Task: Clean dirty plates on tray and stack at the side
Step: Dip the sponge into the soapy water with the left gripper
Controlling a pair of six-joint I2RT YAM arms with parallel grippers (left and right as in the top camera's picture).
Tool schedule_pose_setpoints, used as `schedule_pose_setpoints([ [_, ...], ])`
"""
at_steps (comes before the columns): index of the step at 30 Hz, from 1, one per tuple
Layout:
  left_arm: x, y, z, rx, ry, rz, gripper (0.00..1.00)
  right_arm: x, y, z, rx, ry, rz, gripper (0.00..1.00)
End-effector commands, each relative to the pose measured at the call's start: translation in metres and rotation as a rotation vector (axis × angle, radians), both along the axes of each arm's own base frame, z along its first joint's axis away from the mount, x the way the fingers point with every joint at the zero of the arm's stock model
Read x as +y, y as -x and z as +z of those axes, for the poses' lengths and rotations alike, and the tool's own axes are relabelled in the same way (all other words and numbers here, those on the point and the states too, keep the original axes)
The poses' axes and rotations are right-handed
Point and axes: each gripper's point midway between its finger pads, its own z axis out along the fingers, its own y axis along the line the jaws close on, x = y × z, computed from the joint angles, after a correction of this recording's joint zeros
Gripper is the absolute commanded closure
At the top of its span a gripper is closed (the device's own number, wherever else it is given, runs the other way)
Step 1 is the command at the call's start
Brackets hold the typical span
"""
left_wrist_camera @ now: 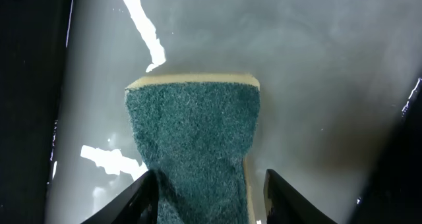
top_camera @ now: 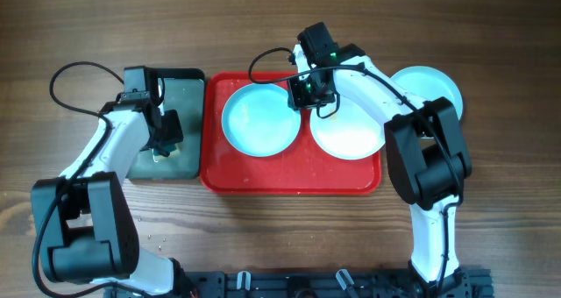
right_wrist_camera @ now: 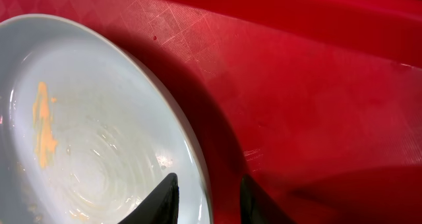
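Observation:
The red tray (top_camera: 289, 177) holds a light cyan plate (top_camera: 259, 118) on its left and a white plate (top_camera: 351, 131) on its right. A second cyan plate (top_camera: 429, 88) lies on the table to the right of the tray. My right gripper (top_camera: 311, 95) is open at the first cyan plate's right rim. In the right wrist view its fingers (right_wrist_camera: 210, 179) straddle the rim, one over the plate (right_wrist_camera: 86, 118) and one over the tray (right_wrist_camera: 297, 85). The plate has an orange smear (right_wrist_camera: 43, 125). My left gripper (top_camera: 162, 145) is open around the sponge.
A black tray (top_camera: 184, 83) stands left of the red tray, with a wet floor (left_wrist_camera: 316, 66). The green-topped sponge (left_wrist_camera: 191, 132) lies in it between my left fingers (left_wrist_camera: 210, 174); a small gap shows at the right finger. Cables run along both arms.

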Motion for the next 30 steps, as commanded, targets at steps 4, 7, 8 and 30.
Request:
schedule_pose_setpoints([
  [4,0.004,0.005,-0.008,0.026,-0.013,0.0,0.48,0.001,0.001,0.006,-0.009,-0.001,-0.008,0.69],
  [7,0.003,0.007,-0.014,0.045,-0.012,0.0,0.49,0.002,0.0,0.006,-0.011,-0.002,-0.007,0.69],
  [8,0.003,0.007,-0.016,0.051,-0.011,-0.001,0.52,0.002,0.0,0.006,-0.011,-0.002,-0.007,0.69],
  [30,-0.032,-0.027,0.153,-0.519,0.109,-0.147,0.96,-0.004,0.019,0.002,0.08,0.014,-0.017,0.96],
])
